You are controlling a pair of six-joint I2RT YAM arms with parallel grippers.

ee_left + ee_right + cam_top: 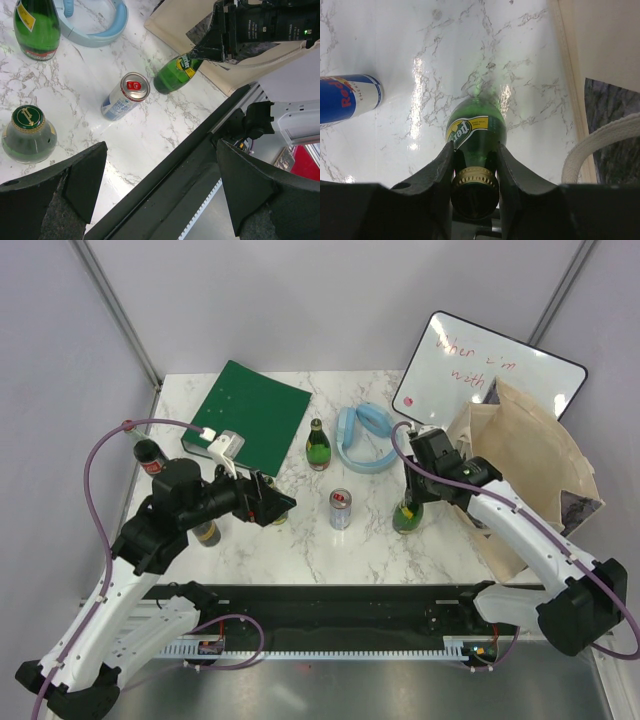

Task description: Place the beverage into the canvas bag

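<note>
You had the right gripper [475,149] clamped on the neck of the green bottle [476,127], one finger on each side just below the gold cap, so the grasp was made and the carrying step was what you had in hand. The bottle stood upright toward the right end of the table's [300,552] near edge, and its base looked to be on the marble or barely off it; you could not have told which from these views. The canvas bag [530,455] stood along the right edge, just beside the bottle, its mouth well above the bottle's cap and its white strap hanging close to your fingers. Your left gripper [268,502] hung wide apart and empty over the left half of the table, near the near edge, taking no part. The next move, as I judged it, called for a straight lift high enough for the bottle's base to clear the bag's rim, then a sweep toward the right edge and a lowering inside before you let go. You needed to watch the stiff near wall and the strap, which might catch the bottle, and the can [341,510] standing just to the bottle's left.
</note>
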